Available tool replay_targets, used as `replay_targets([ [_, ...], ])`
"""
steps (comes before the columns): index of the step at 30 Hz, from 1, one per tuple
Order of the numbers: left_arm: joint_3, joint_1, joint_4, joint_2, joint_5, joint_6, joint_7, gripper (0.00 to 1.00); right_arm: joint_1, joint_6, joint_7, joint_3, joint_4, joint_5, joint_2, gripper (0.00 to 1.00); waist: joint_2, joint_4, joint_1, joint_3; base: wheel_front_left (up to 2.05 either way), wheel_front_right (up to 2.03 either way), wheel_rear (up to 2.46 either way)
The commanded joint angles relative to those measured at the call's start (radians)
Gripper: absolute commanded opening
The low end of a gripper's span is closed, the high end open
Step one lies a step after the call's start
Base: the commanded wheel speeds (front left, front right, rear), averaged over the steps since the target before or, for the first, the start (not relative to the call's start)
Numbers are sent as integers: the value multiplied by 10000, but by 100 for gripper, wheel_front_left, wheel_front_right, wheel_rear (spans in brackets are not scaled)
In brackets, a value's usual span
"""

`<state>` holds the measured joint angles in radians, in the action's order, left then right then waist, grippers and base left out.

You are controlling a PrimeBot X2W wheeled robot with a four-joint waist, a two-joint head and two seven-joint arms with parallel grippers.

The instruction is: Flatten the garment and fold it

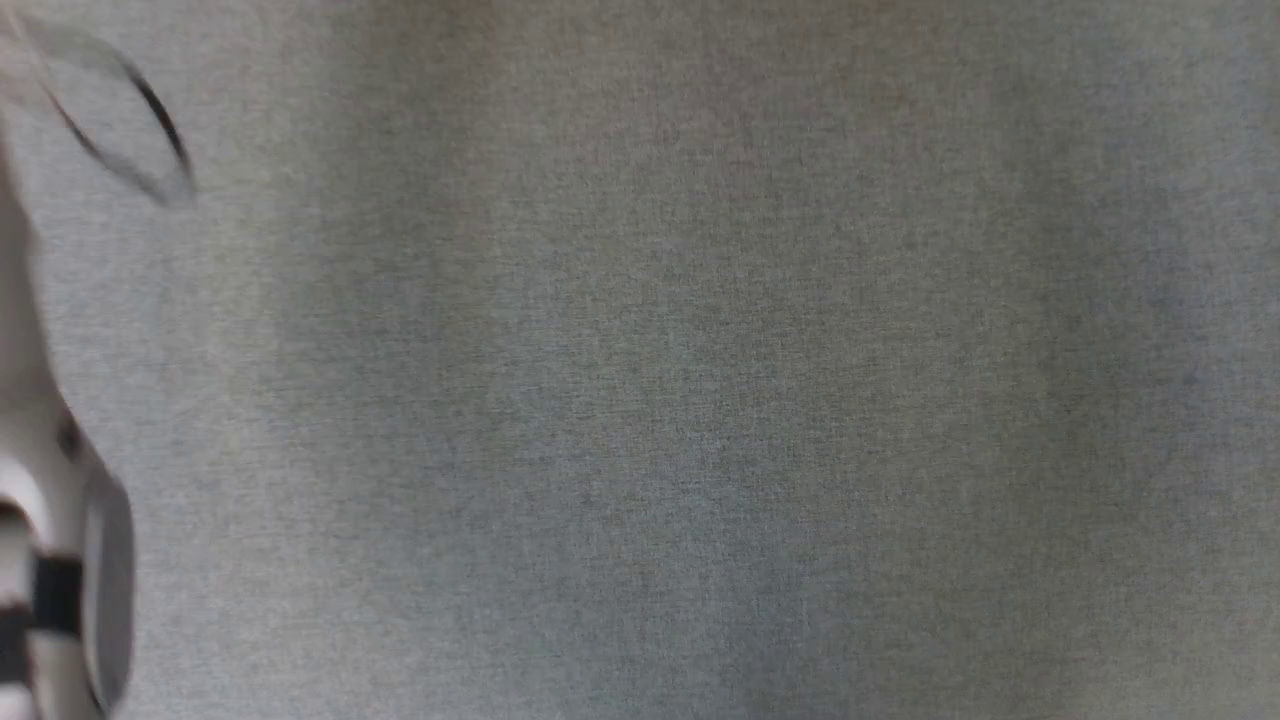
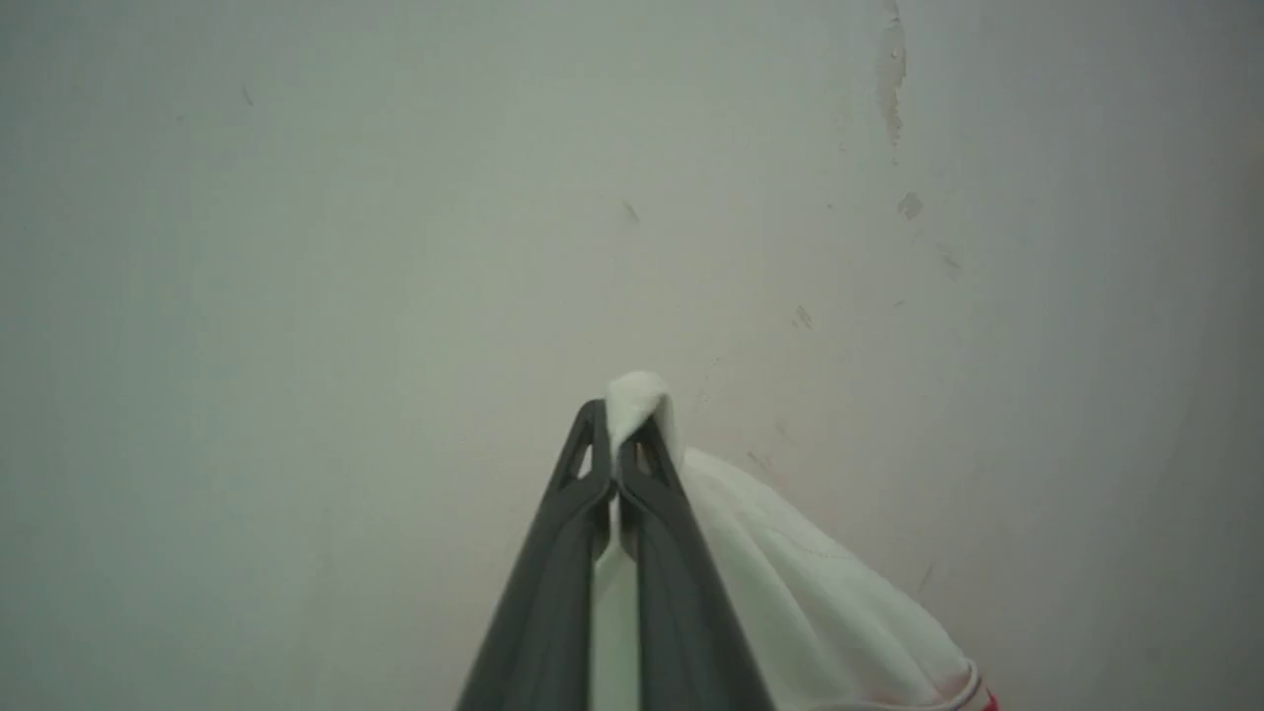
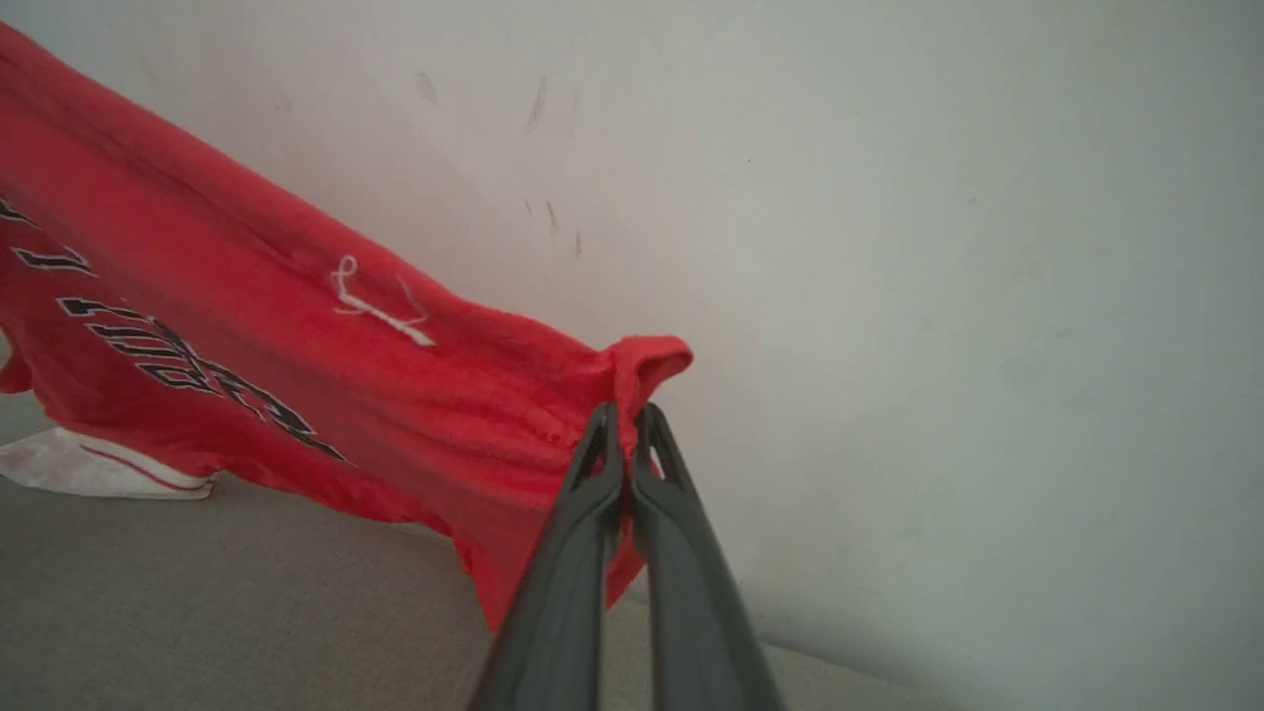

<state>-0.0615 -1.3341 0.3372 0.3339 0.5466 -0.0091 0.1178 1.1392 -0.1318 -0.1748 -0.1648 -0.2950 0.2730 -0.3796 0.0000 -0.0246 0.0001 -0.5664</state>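
Observation:
The red garment [image 3: 296,365] hangs stretched in the air in the right wrist view, black white-outlined lettering on its lower left and a white sleeve end [image 3: 99,469] trailing onto the grey surface. My right gripper [image 3: 627,415] is shut on a bunched red edge of it. In the left wrist view my left gripper [image 2: 617,420] is shut on a fold of the garment's white sleeve [image 2: 790,583], whose red-striped trim [image 2: 973,691] peeks in at the bottom right. A blurred pale part of an arm [image 1: 50,560] sits at the head view's left edge.
A grey woven fabric surface [image 1: 700,400] spreads across the head view, and lies under the hanging garment as the grey surface [image 3: 247,612]. A pale scuffed wall [image 2: 494,197] stands behind both grippers; in the right wrist view the wall [image 3: 938,296] meets the surface close by.

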Motion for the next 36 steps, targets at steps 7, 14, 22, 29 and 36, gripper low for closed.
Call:
replay_targets([
  [7, -655, 3674, -160, 554, -113, -451, -733, 0, -2850, 11, 116, -681, 37, 840, -159, 0, 0, 264, -1, 1212, 0, 0, 0],
  [14, -2018, 7873, -1543, 1619, 53, -804, -3631, 0, -5707, 11, -466, -579, 663, 1443, -245, 0, 0, 510, -1, 2467, 0, 0, 0],
  [22, -2227, 11732, -3677, 2064, 1046, -40, -5482, 0, -8561, 11, -1511, -183, 1877, 1469, -111, 0, 0, 568, -1, 3467, 0, 0, 0],
  [29, -2232, 14390, -5094, 2258, 1659, 906, -6419, 0, -10656, 11, -2156, 394, 2582, 1145, 42, 0, 0, 540, -1, 4088, 0, 0, 0],
  [36, -2346, 15835, -6112, 2164, 1461, 1470, -6116, 0, -12159, 11, -1738, 886, 2978, 705, 356, 0, 0, 525, -1, 4249, 0, 0, 0],
])
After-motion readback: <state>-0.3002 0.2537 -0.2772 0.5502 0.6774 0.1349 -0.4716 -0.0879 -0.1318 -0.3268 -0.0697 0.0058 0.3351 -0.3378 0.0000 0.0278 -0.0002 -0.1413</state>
